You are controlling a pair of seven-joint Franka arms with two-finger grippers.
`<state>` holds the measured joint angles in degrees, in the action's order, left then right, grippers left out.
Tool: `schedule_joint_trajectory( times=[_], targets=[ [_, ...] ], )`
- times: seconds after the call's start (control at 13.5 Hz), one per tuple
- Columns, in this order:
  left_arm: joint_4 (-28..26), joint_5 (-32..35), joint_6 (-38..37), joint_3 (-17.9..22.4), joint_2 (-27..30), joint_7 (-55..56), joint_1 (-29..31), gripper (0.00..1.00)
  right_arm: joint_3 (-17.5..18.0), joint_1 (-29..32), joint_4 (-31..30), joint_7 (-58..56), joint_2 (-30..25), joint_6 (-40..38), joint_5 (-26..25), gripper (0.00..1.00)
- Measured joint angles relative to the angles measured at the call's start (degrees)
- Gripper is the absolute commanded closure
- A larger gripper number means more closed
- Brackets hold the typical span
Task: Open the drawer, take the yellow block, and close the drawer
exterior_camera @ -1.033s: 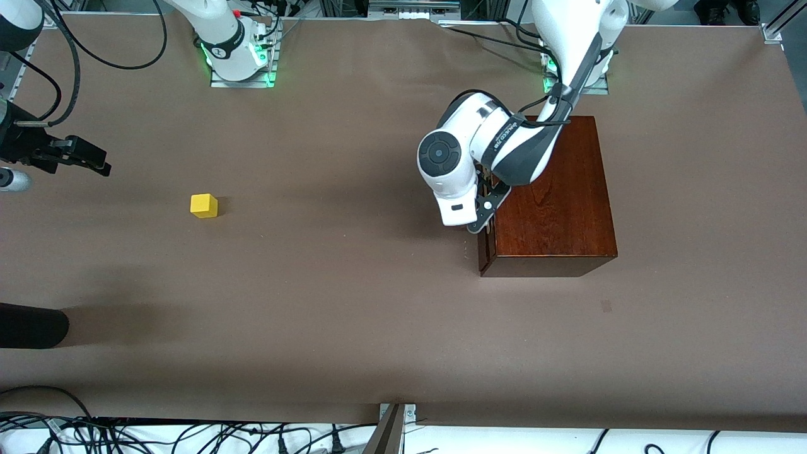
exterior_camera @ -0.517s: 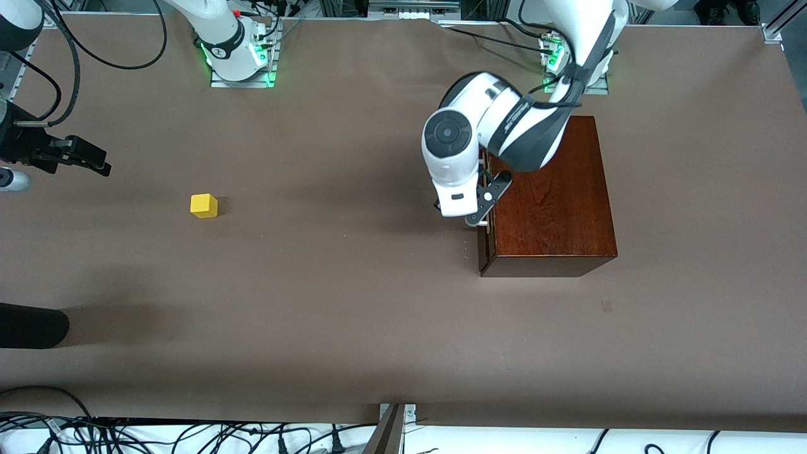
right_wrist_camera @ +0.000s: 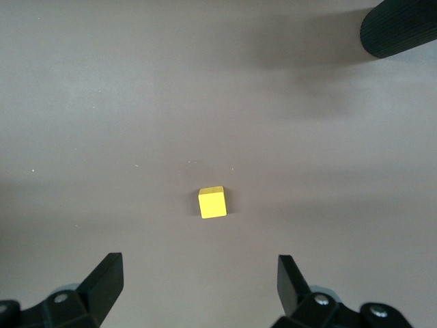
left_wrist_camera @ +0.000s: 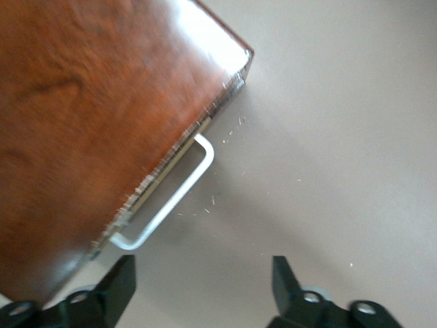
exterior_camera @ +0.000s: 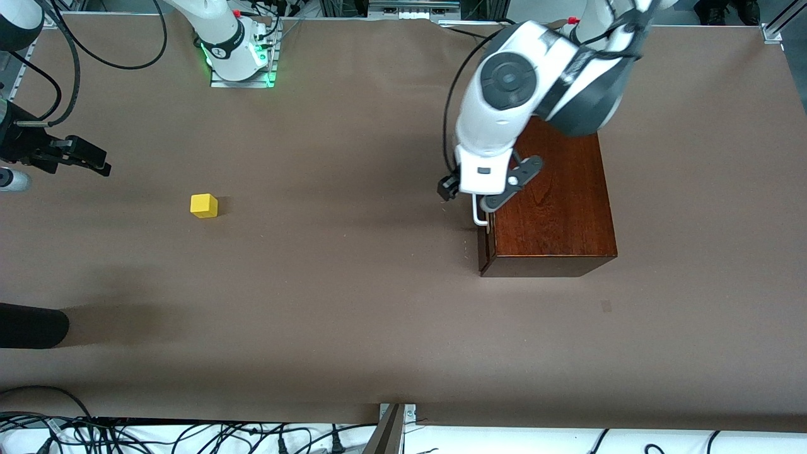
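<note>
The dark-brown wooden box (exterior_camera: 551, 202) stands toward the left arm's end of the table. Its drawer (exterior_camera: 484, 249) is pushed in flush, and the white handle (exterior_camera: 480, 217) (left_wrist_camera: 176, 198) sticks out from the front. My left gripper (exterior_camera: 482, 191) (left_wrist_camera: 203, 270) hangs open above the handle, touching nothing. The yellow block (exterior_camera: 204, 205) (right_wrist_camera: 212, 202) sits on the bare table toward the right arm's end. My right gripper (exterior_camera: 85, 157) (right_wrist_camera: 200, 270) waits open in the air near that end of the table, the block showing ahead of its fingers, apart from them.
A black cylindrical object (exterior_camera: 31, 325) (right_wrist_camera: 399, 27) pokes in at the table's edge, nearer to the front camera than the block. Cables (exterior_camera: 157, 435) lie along the near edge. The arm bases (exterior_camera: 239, 57) stand at the back edge.
My left gripper has opened and risen from the drawer's handle, its arm lifting back over the box. The drawer, the block and the right arm have not moved.
</note>
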<state>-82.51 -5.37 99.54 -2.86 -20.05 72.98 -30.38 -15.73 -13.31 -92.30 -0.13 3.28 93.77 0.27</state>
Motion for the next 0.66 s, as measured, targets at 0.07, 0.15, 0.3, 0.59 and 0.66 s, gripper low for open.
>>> schedule_joint_trajectory(
  times=[0.07, 0.15, 0.3, 0.59, 0.66],
  targets=[
    [-0.2, -1.0, -1.3, 0.0, 1.6, -3.5, 1.7, 0.0, 0.0, 0.0, 0.0, 0.0, 0.0, 0.0, 0.0, 0.0],
    [-0.4, -1.7, -2.9, 0.1, 3.3, -7.8, 3.7, 0.0, 0.0, 0.0, 0.0, 0.0, 0.0, 0.0, 0.0, 0.0],
    [-1.3, -2.2, -7.0, 0.2, 6.8, -16.8, 8.1, 0.0, 0.0, 0.0, 0.0, 0.0, 0.0, 0.0, 0.0, 0.0],
    [-7.4, -2.3, -10.2, 4.9, 15.0, -37.3, 13.2, 0.0, 0.0, 0.0, 0.1, 0.0, 0.0, 0.0, 0.0, 0.0],
    [-9.6, -2.2, -10.8, 7.0, 17.3, -41.6, 13.4, 0.0, 0.0, 0.0, 0.2, 0.0, 0.0, 0.0, 0.0, 0.0]
  ],
)
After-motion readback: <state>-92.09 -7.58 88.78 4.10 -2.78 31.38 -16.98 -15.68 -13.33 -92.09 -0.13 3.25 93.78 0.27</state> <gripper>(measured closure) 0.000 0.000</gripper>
